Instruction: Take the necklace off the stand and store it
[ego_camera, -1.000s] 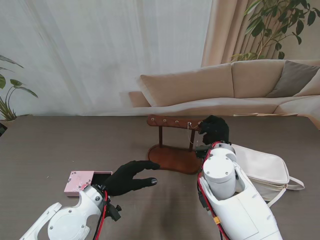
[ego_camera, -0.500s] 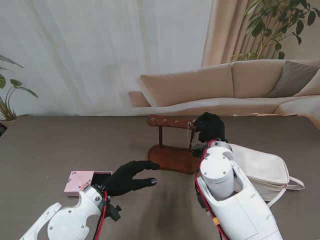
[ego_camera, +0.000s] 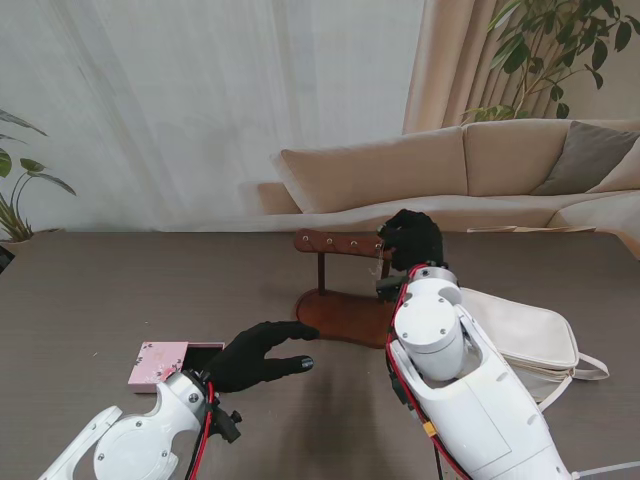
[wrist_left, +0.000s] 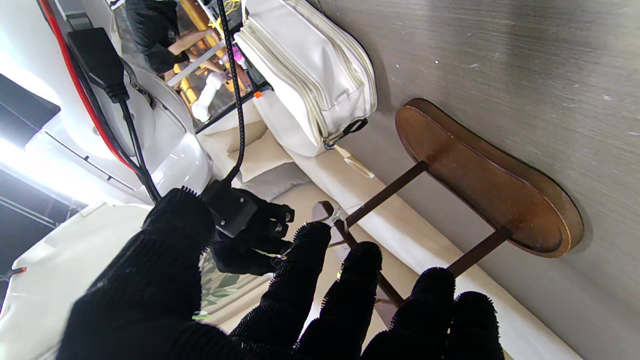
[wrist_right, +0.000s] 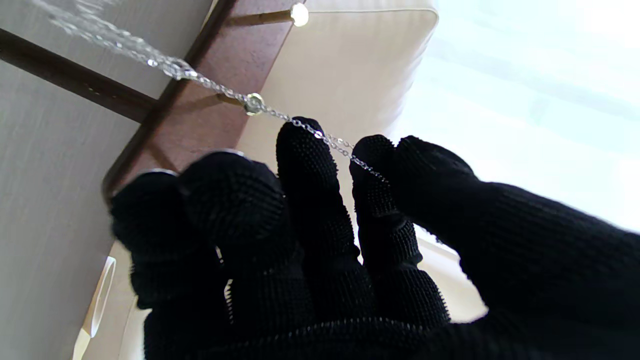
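Black-gloved, the left hand (ego_camera: 258, 354) still hovers spread and empty near the pink box (ego_camera: 160, 362) on the worktop (ego_camera: 80, 300). Farther off, the right hand (ego_camera: 408, 240) has risen, pinching the necklace (wrist_right: 280, 116) taut; it looks nearly off the stand (ego_camera: 345, 290) peg.

Looks like a home living room, or a set dressed as one. Beige sofa (ego_camera: 470, 170) with a grey cushion (ego_camera: 590, 155) along the far side, just beyond the dark wood-grain table (ego_camera: 120, 290). Sheer white curtain (ego_camera: 200, 100) across the window, heavier beige drape (ego_camera: 455, 60) beside it. Leafy houseplant (ego_camera: 560, 45) behind the sofa on the right, another plant (ego_camera: 15, 200) at the far left edge. Household belongings on the table: wooden jewellery stand (ego_camera: 345, 300), cream zip pouch (ego_camera: 525, 335), small pink box (ego_camera: 160, 362).
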